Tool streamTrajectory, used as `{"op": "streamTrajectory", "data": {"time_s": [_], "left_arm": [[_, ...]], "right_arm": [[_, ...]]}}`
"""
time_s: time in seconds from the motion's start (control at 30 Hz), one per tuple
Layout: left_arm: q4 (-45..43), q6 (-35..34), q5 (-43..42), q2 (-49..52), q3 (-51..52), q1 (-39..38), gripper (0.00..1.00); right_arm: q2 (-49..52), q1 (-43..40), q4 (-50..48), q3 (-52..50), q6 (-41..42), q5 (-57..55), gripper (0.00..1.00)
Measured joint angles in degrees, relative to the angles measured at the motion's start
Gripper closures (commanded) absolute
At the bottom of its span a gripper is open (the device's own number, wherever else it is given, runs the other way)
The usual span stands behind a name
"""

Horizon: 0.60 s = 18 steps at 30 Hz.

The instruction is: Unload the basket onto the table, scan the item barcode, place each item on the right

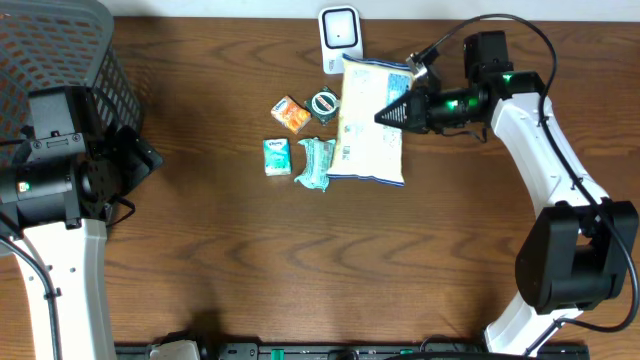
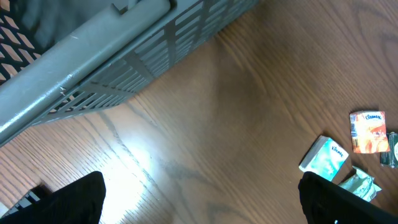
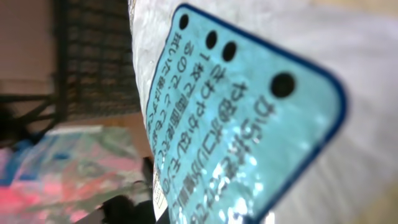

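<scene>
Right gripper [image 1: 381, 117] clenched on cleaning-sheet bag [image 1: 365, 145] edge; left gripper [image 2: 202, 202] open.
Limp bag may slip or sag, hiding its barcode from the far scanner [image 1: 340, 30].

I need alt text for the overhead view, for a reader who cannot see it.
The right gripper grips a large white bag near the white scanner on a wooden table. Small packets lie beside it; the left gripper stands open by a grey basket.

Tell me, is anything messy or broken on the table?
Nothing looks spilled or broken. The small packs sit in a loose jumble, each tilted its own way: the orange pack, the teal tissue pack and a crumpled green wrapper. The right pincer is pinching the big white bag by its edge.
</scene>
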<state>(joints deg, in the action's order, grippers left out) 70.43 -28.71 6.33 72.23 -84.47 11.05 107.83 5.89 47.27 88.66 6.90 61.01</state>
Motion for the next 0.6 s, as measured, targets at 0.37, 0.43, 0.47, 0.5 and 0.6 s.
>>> {"op": "streamTrajectory", "data": {"time_s": [0.37, 0.43, 0.47, 0.5, 0.6], "left_arm": [[0.0, 0.0, 0.0, 0.0, 0.0, 0.0, 0.02], [0.0, 0.0, 0.0, 0.0, 0.0, 0.0, 0.02], [0.0, 0.0, 0.0, 0.0, 0.0, 0.0, 0.02], [0.0, 0.0, 0.0, 0.0, 0.0, 0.0, 0.02], [0.0, 0.0, 0.0, 0.0, 0.0, 0.0, 0.03]], "right_arm": [[0.0, 0.0, -3.0, 0.0, 0.0, 18.2, 0.99], [0.0, 0.0, -3.0, 0.0, 0.0, 19.3, 0.99], [0.0, 0.0, -3.0, 0.0, 0.0, 19.8, 0.99], [0.0, 0.0, -3.0, 0.0, 0.0, 20.2, 0.99], [0.0, 0.0, -2.9, 0.0, 0.0, 20.7, 0.99]]}}
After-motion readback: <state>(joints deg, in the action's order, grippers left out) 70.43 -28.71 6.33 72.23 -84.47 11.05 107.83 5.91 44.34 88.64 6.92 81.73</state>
